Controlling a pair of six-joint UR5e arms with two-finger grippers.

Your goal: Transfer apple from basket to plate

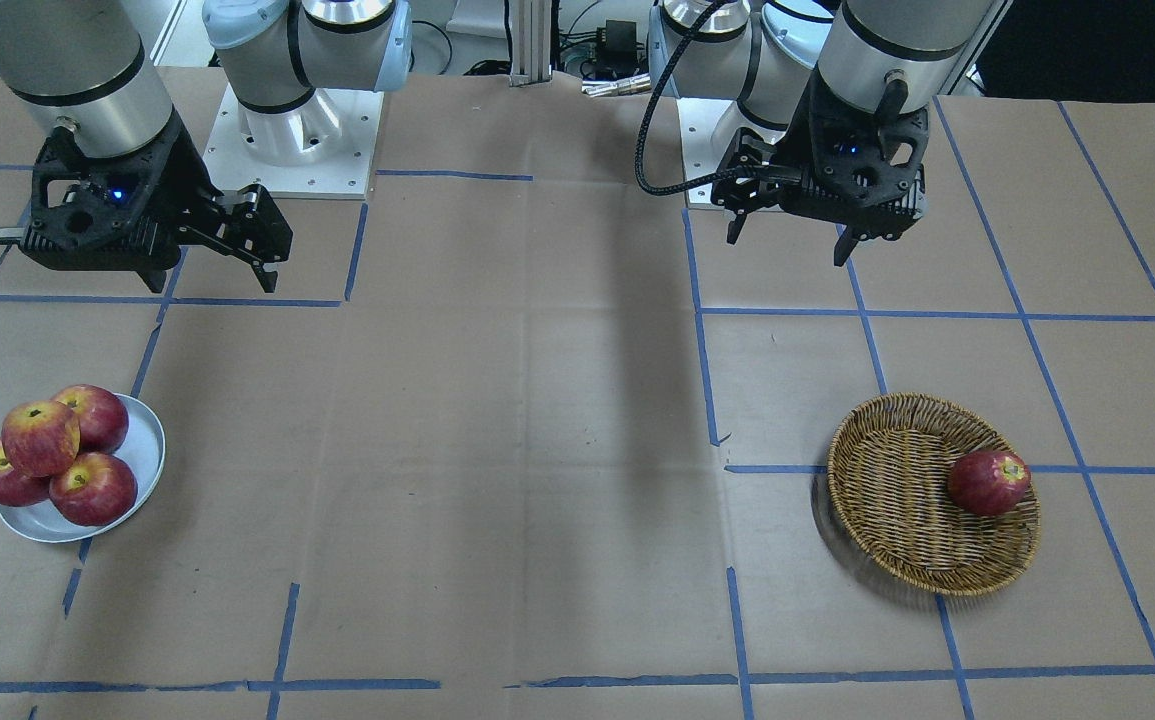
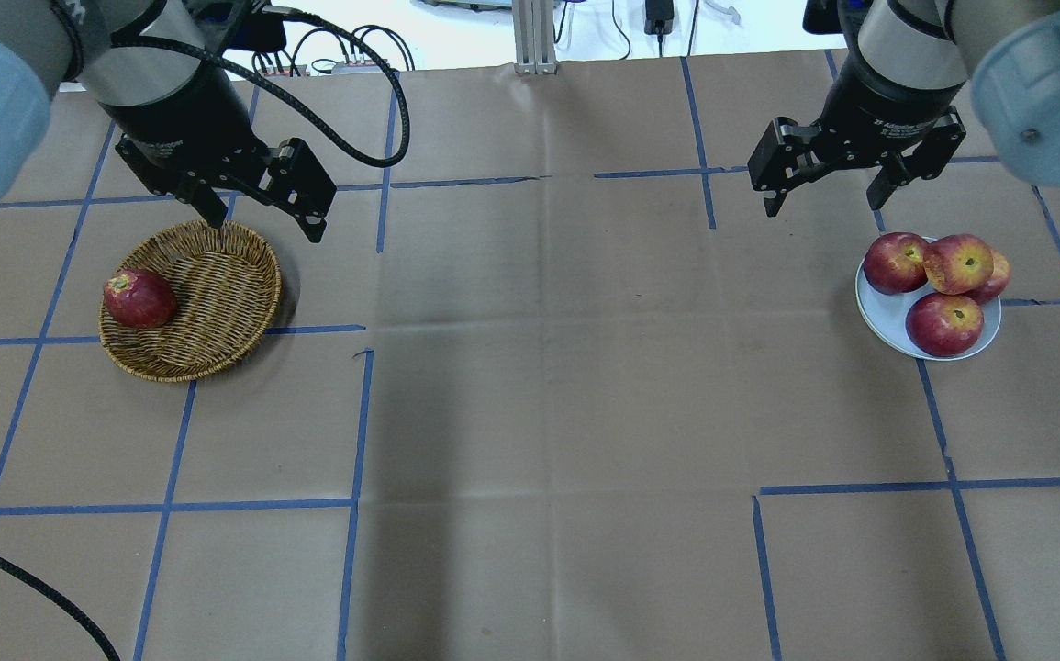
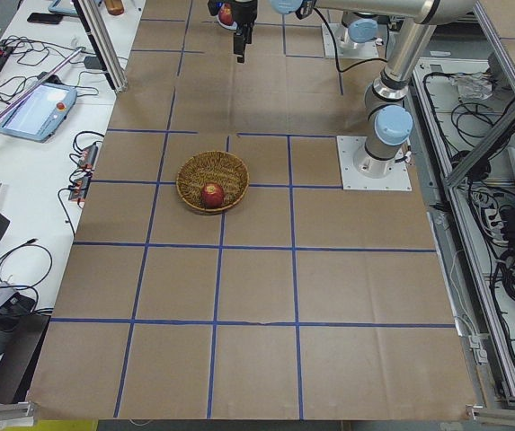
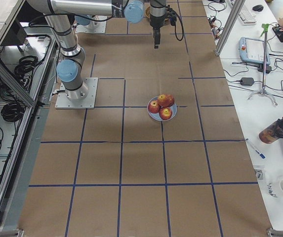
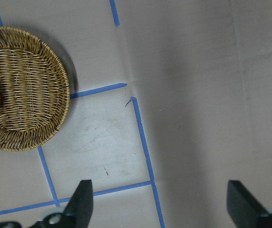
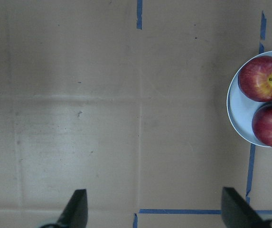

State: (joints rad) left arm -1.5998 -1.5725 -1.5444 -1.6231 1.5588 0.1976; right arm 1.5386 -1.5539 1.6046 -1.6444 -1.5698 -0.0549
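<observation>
The lighter pinkish-red, yellow-streaked apple (image 2: 959, 263) lies on top of three deeper-red apples on the white-grey plate (image 2: 887, 317); it also shows in the front view (image 1: 40, 437). The wicker basket (image 2: 217, 294) holds one dark red apple (image 2: 138, 298) against its rim. My left gripper (image 2: 267, 227) is open and empty, high above the table beside the basket. My right gripper (image 2: 824, 207) is open and empty, above the table beside the plate. The right wrist view shows the plate's edge (image 6: 233, 102) at its right.
Brown paper with blue tape lines (image 2: 355, 422) covers the table. The two arm bases (image 1: 287, 130) stand at the robot's side. The left wrist view shows the basket (image 5: 26, 90) at its upper left.
</observation>
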